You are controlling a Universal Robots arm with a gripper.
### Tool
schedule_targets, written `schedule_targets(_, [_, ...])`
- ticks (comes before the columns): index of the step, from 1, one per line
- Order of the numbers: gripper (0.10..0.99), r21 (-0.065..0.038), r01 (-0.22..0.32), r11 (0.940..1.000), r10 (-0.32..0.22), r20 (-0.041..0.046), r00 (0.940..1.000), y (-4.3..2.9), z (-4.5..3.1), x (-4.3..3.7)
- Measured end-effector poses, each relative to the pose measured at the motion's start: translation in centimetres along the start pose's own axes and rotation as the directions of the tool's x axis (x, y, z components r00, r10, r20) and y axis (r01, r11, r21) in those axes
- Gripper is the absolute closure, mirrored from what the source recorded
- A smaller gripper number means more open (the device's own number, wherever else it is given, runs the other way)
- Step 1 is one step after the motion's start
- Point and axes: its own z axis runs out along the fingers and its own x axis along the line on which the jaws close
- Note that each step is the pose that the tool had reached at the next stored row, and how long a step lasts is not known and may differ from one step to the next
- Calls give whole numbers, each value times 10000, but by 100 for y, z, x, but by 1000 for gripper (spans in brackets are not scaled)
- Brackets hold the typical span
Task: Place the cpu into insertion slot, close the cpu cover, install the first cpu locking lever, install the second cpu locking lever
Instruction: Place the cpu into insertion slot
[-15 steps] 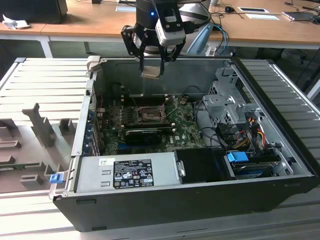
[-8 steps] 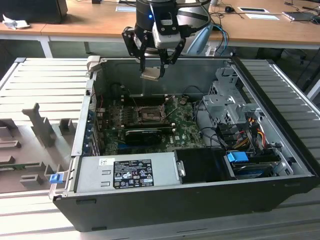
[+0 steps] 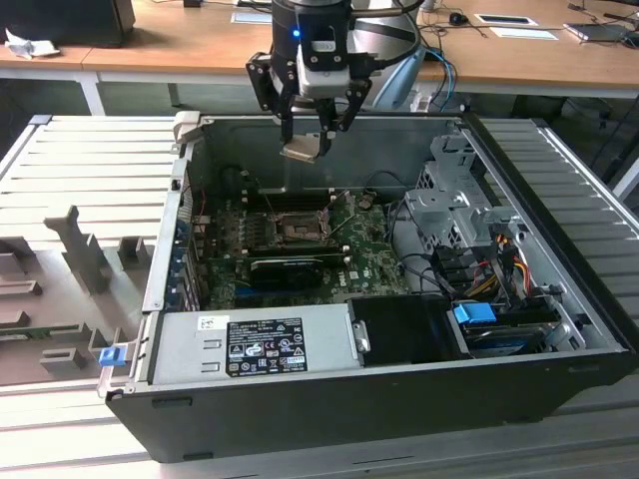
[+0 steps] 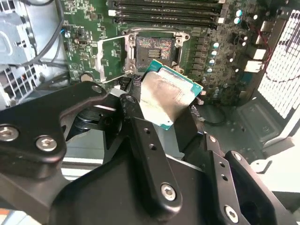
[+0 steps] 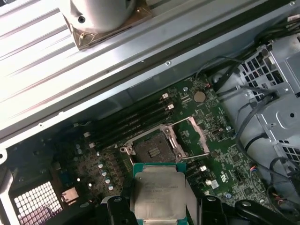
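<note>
We are watching the claw (image 3: 312, 140) hanging over the far edge of the open computer case (image 3: 399, 399), clenched on the cpu (image 3: 303, 150). In both wrist views the chip (image 4: 164, 101) (image 5: 159, 192) is sitting between the fingers, metal face showing, well above the green motherboard (image 3: 369, 249). The insertion slot (image 5: 152, 149) is lying bare below it, apart from the chip, and the cpu cover (image 4: 100, 58) is standing swung open beside the slot.

The cpu (image 5: 161, 192) runs past the first wrist view's edge, its corners nearest the gripper (image 5: 161, 208) covered.
</note>
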Motion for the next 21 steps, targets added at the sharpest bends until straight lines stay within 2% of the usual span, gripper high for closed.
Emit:
schedule_targets(7, [557,-23,-956,9954,956,84,9954,-1,9,0])
schedule_targets(10, [557,-45,-1649,9863,1650,144,9862,-2,17,0])
schedule_targets(14, [557,-62,-2124,9772,2124,185,9770,-2,22,0])
schedule_targets(17, [557,-79,-2550,9669,2551,220,9667,-2,29,-1])
schedule_targets(21, [557,-83,-2665,9638,2666,231,9635,-4,47,-1])
